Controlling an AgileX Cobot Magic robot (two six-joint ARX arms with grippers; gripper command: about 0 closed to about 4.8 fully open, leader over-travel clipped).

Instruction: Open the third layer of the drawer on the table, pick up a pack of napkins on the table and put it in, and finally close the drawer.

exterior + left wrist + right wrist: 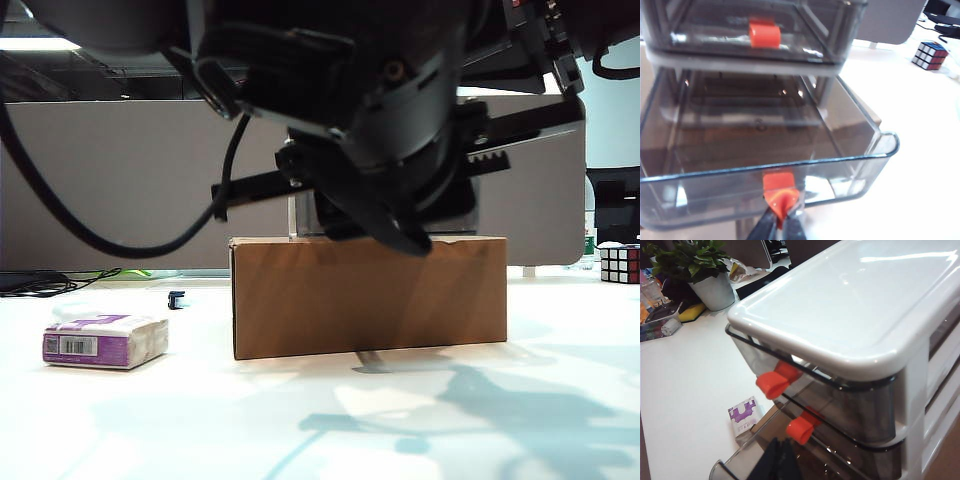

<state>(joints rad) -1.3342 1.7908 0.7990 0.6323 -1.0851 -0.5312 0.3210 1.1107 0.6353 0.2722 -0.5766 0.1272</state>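
The exterior view, mostly blocked by a dark arm, shows the pack of napkins (104,340) lying on the white tabletop (320,420), well left of a brown cardboard box (368,295), with open surface around it. Both wrist views show the third layer (765,165) pulled out, empty, its front rim overhanging; the left tool (782,220) is clamped on its red-orange knob (779,195). The right wrist view shows the drawer (860,315) from above; the right tool (780,460) sits beside its front, shut and empty.

Pack of napkins (104,340): barcode label on the end face, digits too small to read.
Wrapper print, right wrist view (743,416): blurred, illegible.
Elsewhere: no legible text.
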